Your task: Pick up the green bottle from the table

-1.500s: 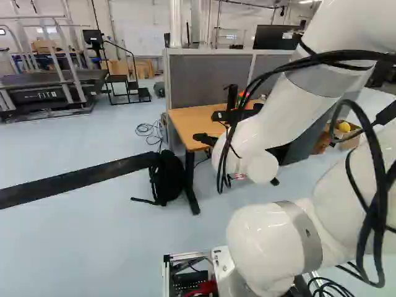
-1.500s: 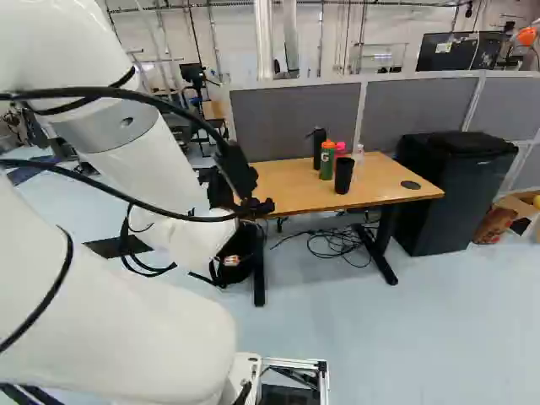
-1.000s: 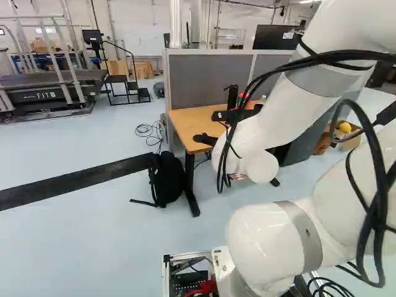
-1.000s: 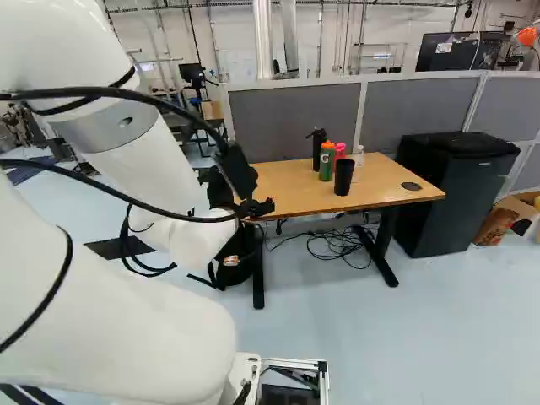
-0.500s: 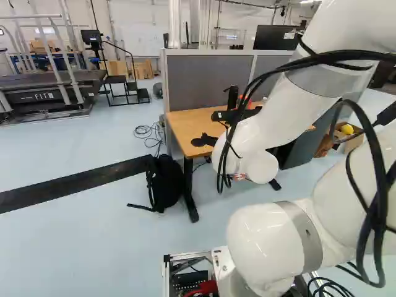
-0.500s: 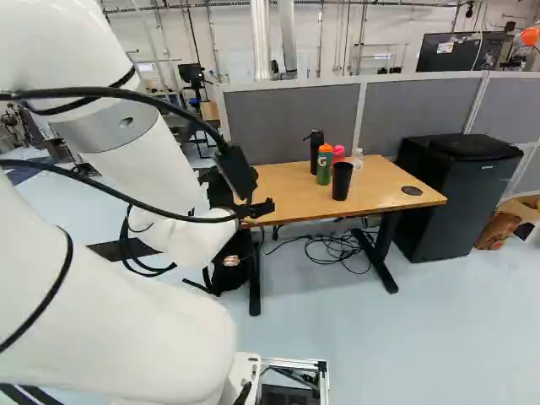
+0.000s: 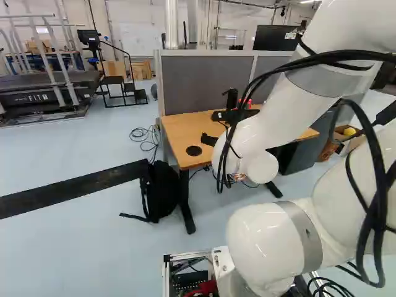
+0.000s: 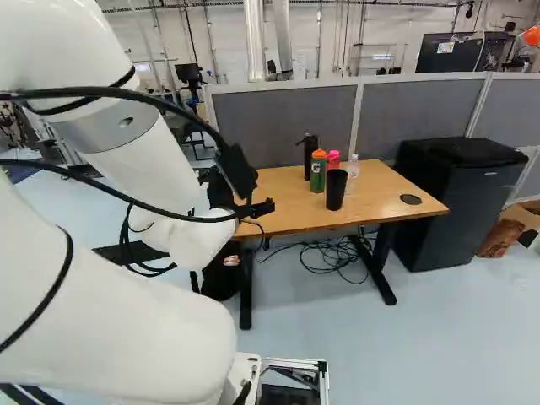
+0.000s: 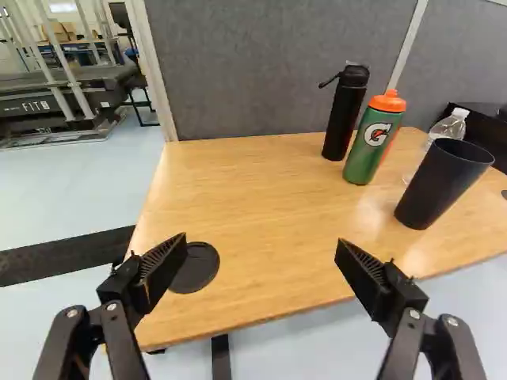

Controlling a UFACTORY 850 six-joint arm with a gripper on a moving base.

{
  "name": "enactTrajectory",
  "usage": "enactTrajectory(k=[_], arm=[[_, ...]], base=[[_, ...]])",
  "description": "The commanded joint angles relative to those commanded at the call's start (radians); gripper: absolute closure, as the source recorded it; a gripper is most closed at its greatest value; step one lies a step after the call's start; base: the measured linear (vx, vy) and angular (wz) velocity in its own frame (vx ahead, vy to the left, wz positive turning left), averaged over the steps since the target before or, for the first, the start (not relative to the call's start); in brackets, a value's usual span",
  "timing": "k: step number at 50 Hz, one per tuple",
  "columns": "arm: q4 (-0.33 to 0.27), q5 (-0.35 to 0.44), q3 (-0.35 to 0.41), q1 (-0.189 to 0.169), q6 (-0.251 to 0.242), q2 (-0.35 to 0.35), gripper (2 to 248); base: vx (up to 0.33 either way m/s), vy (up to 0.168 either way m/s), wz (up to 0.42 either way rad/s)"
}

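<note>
Arm: left base view first, and the arm (image 7: 266, 117) fills the space where the bottle (image 9: 372, 141) should be; I can't make the bottle out from here
Bag: there's the bag (image 7: 162, 192), on the floor well apart from the bottle, no bother to the grasp, I'd say
Bottle: over to the right base view, and there it is, upright on the table (image 8: 287, 202), free of any grip; so picking has yet to begin, with approach, grip and lift all left
Flask: black flask (image 8: 310, 156) just beside the bottle, a touch farther back
Pink bottle: tucked close behind the bottle, this pink bottle (image 8: 332, 160), easily nudged
Fridge: big fridge (image 8: 460, 198) on the floor, well off past the bottle on the cup side
Gripper: wrist view now, and the gripper (image 9: 262, 247) has its fingers spread wide, nothing between them, well short of the bottle
Cup: the cup (image 9: 440, 186) stands near the bottle, closer to the table's near edge, and looks the likeliest thing to get knocked on the way in
Clear bottle: partly behind the cup, near the bottle, a clear bottle (image 9: 451, 127); light by the look of it, so a careful, narrow approach is called for
</note>
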Motion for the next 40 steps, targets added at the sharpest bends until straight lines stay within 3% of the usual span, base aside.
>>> enactTrajectory(k=[40], arm=[[0.0, 0.0, 0.0, 0.0, 0.0, 0.0, 3]], base=[[0.17, -0.064, -0.003]])
